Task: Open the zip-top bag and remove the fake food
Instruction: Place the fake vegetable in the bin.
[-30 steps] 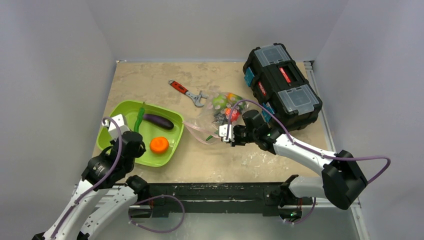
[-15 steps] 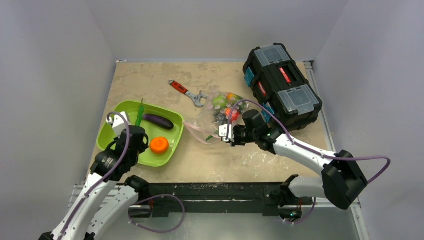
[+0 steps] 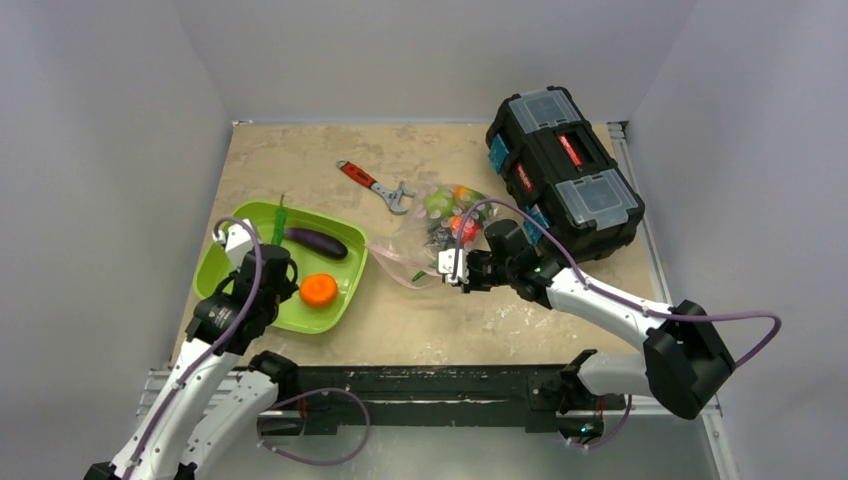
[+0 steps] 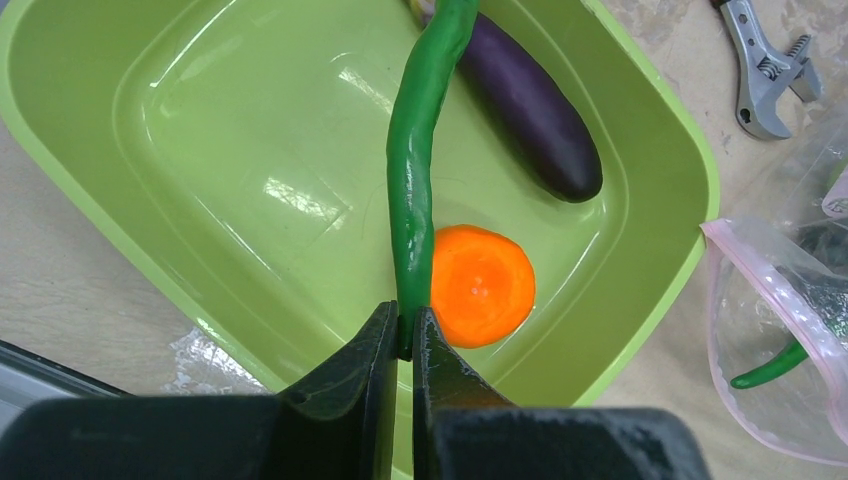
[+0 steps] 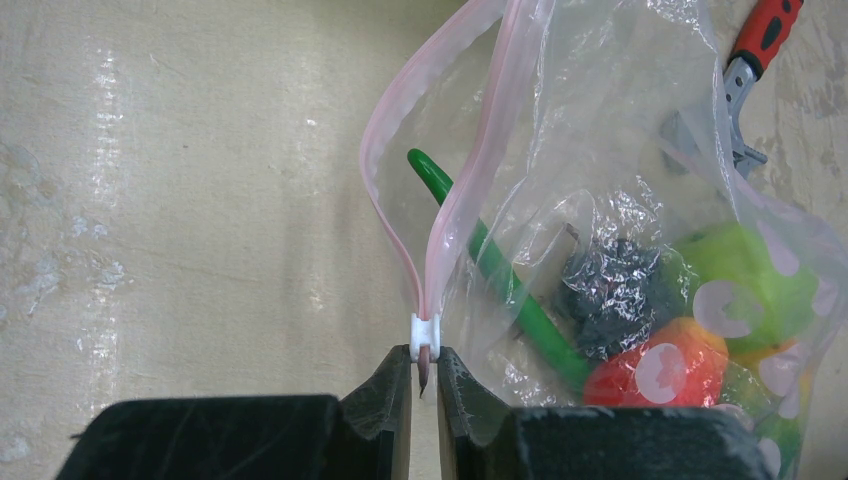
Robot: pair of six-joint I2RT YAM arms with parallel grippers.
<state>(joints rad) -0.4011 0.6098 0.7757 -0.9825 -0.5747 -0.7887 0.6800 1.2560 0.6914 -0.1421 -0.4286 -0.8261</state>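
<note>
Your zip-top bag (image 3: 412, 245) lies just right of the green tray (image 3: 348, 262), btwn it and the black toolbox (image 3: 565, 170). It's clear, crinkly plastic w/ a pink zip strip (image 5: 395, 200) along the edge facing the tray. The strip's two halves stand apart, so the mouth gapes. A small white slider (image 5: 425, 336) sits at the strip's near end.

Your right gripper (image 5: 423, 365) has its fingers clenched on that strip end, just under the slider. Your left gripper (image 4: 405, 325) is pinched tight on the near tip of a slim green pod (image 4: 412, 170), which reaches across the tray's middle and past the eggplant's stem end. Can't tell if the pod touches the tray floor.

In the tray:
- The dark purple eggplant (image 4: 535, 120) lies slantwise at the far side.
- An orange round fruit (image 4: 482, 284) lies nearer you, apart from the eggplant and right beside the pod in the wrist view.

In the bag:
- a second green pod (image 5: 505, 285), tip close to the mouth
- a dark crumpled bit (image 5: 615, 295)
- a red-orange piece (image 5: 660, 375) w/ white spots
- a light-green piece (image 5: 750, 285) w/ white spots
- bits deeper in, too blurred to name

A red-handled wrench (image 3: 375, 184) lies on the table (image 3: 300, 150) beyond the tray's far right corner, head near the bag.
</note>
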